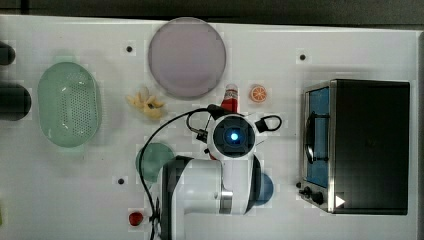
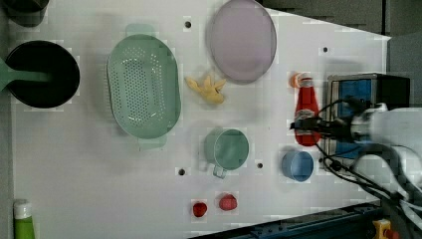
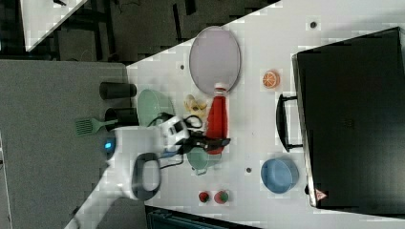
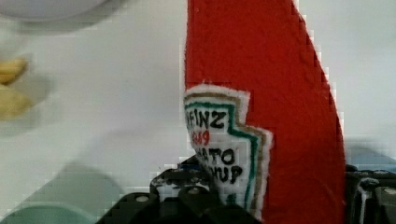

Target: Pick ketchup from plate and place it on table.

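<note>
My fingers [image 4: 261,200] are closed on the lower body of the ketchup [image 4: 280,93] — one dark finger on each side of the red bottle in the wrist view, with the white-and-green label facing the camera. In the right view the ketchup [image 3: 217,119] lies off the plate [image 3: 215,57], white cap pointing toward the plate's near rim and just beside it, base end in my fingers [image 3: 212,142]. The left view shows the bottle [image 2: 305,107] over the white surface [image 2: 99,189], well apart from the plate [image 2: 242,40]; it hangs well above the surface. In the top view the cap and red shoulder [image 1: 230,99] show above my wrist, below the plate [image 1: 186,57] and beside an orange slice [image 1: 258,93]. Nearby — a banana peel [image 1: 146,103], a teal cup [image 2: 226,148], a blue bowl [image 3: 279,175], and a green colander [image 1: 68,104].
</note>
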